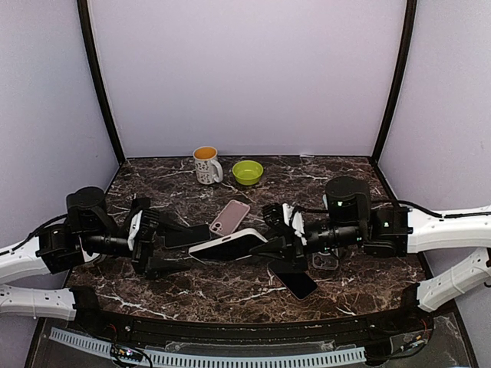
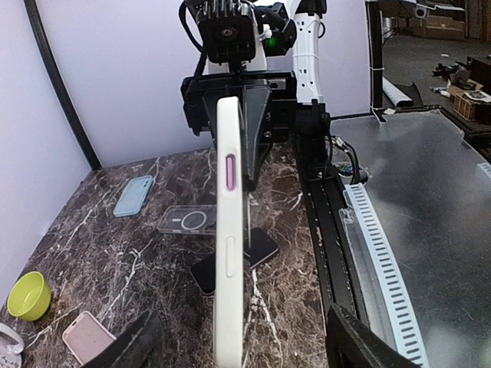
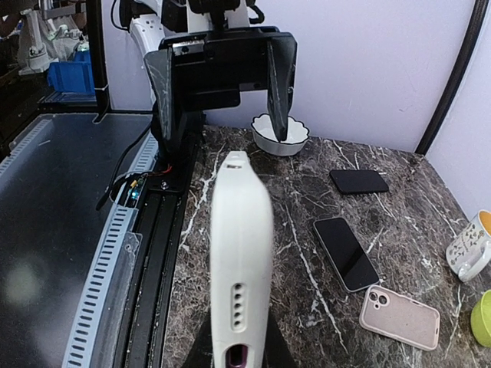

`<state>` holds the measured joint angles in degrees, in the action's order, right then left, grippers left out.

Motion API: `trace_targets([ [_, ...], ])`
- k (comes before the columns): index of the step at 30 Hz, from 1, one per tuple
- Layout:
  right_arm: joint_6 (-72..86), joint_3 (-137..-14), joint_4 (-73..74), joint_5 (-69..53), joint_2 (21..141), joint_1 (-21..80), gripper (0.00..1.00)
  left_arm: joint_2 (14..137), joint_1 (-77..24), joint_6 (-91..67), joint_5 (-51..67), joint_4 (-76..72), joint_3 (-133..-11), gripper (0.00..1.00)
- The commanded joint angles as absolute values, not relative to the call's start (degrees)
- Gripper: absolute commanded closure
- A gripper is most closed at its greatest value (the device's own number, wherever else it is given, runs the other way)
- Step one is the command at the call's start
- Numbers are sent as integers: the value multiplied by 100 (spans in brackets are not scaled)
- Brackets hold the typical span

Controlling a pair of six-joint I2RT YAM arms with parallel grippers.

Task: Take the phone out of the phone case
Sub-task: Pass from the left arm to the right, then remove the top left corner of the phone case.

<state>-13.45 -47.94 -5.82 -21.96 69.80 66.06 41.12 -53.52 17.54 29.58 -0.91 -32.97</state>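
The white phone case [image 1: 229, 245] hangs above the table between my two grippers, dark phone screen facing the front. In the left wrist view the case [image 2: 230, 230] stands edge-on, and a pink side button of the phone shows through its cutout. My left gripper [image 2: 242, 339] is open. Its fingers [image 2: 138, 345] stand wide on either side of the case and do not touch it. My right gripper [image 3: 240, 356] is shut on the other end of the case [image 3: 240, 245], and a purple port shows at that end. From above, the left gripper [image 1: 157, 245] and right gripper [image 1: 280, 241] face each other.
A pink case [image 1: 230, 217], a black phone [image 1: 295, 284], a clear case [image 1: 325, 261] and a black case [image 1: 186, 235] lie on the marble table [image 1: 230, 295]. A mug [image 1: 205, 165] and a green bowl [image 1: 248, 172] stand at the back. A white bowl [image 3: 280, 138] sits near the left arm.
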Motion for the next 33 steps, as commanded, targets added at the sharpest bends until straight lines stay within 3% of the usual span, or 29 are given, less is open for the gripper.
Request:
trace_targets([
  [1,-1953,-4553,-1322,-2022,6628,6662,100,3945,-5347,2256,3399,686,-3621,26],
  [10,-2764,-4330,-1497,-2203,6347,6662,100,4182,-5352,2983,4112,1703,-3943,35],
  [19,-3573,-4780,-831,-2908,6488,6662,100,4465,-5349,3173,3989,1215,-3895,40],
  [33,-3577,-5115,-857,-3093,6766,6662,100,4548,-5359,3121,4543,934,-3830,54],
])
